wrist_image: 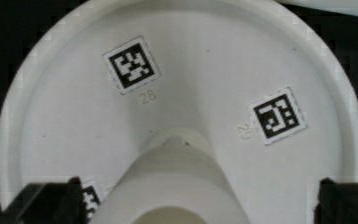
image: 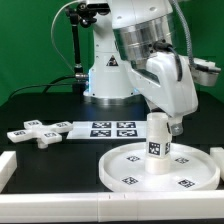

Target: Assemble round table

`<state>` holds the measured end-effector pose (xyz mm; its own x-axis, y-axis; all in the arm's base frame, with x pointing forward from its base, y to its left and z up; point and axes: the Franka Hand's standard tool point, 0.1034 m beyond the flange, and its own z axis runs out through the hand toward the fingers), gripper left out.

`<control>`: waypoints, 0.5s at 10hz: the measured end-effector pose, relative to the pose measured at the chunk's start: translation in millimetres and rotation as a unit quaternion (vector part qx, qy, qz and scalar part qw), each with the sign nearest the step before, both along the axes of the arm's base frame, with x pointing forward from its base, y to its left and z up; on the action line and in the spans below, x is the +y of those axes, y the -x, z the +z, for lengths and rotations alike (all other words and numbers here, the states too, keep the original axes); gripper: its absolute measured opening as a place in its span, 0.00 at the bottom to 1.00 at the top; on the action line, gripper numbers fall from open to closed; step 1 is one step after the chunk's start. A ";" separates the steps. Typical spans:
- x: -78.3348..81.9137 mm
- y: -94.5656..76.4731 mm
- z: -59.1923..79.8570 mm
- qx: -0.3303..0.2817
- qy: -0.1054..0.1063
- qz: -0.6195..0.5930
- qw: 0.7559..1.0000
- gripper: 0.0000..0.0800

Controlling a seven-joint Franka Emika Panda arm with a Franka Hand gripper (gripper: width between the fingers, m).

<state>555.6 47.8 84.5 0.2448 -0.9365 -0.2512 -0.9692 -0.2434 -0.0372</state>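
Exterior view, clock face laid over the table with 12 o'clock at the far side by the arm's foot.

The disc (image: 120, 165) lies flat on the black table (image: 50, 105) at about 4 o'clock, rim up, with several square tags on its face. The leg (image: 157, 135) stands upright on the disc, close to its middle and slightly toward 12 o'clock, with a tag on its side. Whether it is seated in the disc or only resting on it cannot be told.

The gripper (image: 165, 125) comes down from 1 o'clock and sits at the top of the leg. In the wrist view both dark fingers (wrist_image: 60, 200) straddle the leg, spread wide. One finger shows white disc between it and the leg, so the jaws are not clamped on it.

The cross base (image: 38, 132) lies flat at 9 o'clock, well apart from the disc and touched by nothing. The marker board (image: 108, 128) lies between the cross base and the disc, toward 10 o'clock from the disc, its near end just beside the cross base.

White border blocks (image: 100, 207) run along the 6 o'clock edge, with another at 8 o'clock.

The wrist view also shows two tags on the disc face beyond the leg. A third is half hidden by a finger.
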 end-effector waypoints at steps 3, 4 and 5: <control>-8.2 0.3 -0.8 -0.032 0.000 0.201 0.979 0.81; -8.8 -0.1 0.5 -0.039 -0.001 0.254 0.967 0.81; -9.2 -2.0 3.3 -0.045 0.002 0.300 0.953 0.81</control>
